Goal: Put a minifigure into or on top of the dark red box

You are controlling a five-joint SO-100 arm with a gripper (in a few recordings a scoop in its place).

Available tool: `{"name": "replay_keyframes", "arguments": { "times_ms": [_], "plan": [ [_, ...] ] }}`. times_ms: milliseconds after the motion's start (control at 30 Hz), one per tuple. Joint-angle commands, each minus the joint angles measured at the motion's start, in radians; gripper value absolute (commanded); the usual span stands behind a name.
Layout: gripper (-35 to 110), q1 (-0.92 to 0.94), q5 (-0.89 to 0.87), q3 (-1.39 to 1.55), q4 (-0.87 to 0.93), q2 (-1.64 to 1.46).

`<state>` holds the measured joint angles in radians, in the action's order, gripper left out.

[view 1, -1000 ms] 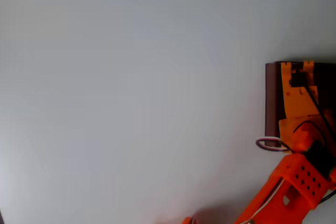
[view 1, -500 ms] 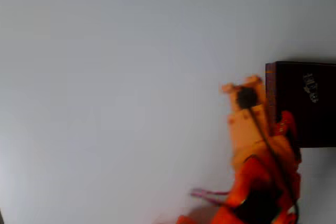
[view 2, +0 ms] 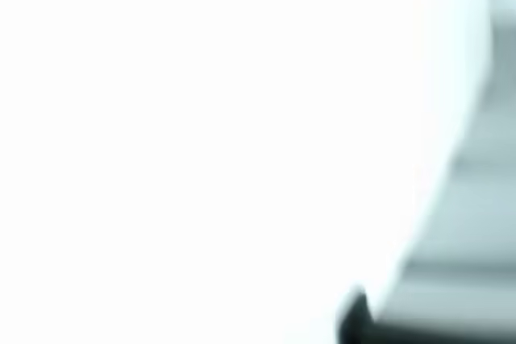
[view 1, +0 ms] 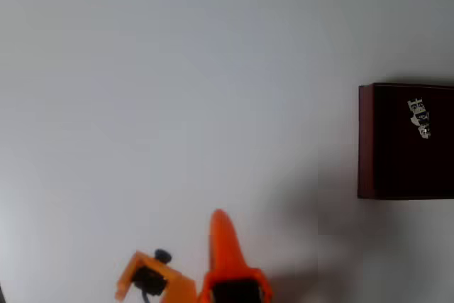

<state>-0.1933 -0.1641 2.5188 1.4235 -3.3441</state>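
In the overhead view, the dark red box [view 1: 369,140] is seen at the right edge of the frame, cut off by that edge, standing on the plain white desk [view 1: 177,90]. Its walls are maroon and its inside is near-black. The minifigure [view 1: 419,118] is seen lying inside the box, in the upper part of the dark interior (a small whitish shape with faint blue marks, tilted). The orange gripper [view 1: 213,274] is found at the bottom edge of the frame, left of centre and well apart from the box; one pointed orange finger is directed upward in the picture. Whether the jaws are wide or narrow cannot be told, though nothing is seen held between them.

In the wrist view, the picture is washed out to white, and only blurred grey bands and a dark patch are made out at the lower right.
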Motion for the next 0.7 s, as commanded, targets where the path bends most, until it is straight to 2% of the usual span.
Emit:
{"name": "replay_keyframes", "arguments": {
  "times_ms": [0,133,400,500,667],
  "plan": [
    [0,-0.156,0.023,-0.011,0.100,-0.008],
    [0,-0.322,0.095,0.061,0.095,-0.011],
    [0,-0.525,0.095,0.350,-0.006,-0.067],
    [0,-0.561,0.129,0.425,-0.067,-0.067],
    [0,-0.561,0.126,0.460,-0.049,-0.067]
  ]
}}
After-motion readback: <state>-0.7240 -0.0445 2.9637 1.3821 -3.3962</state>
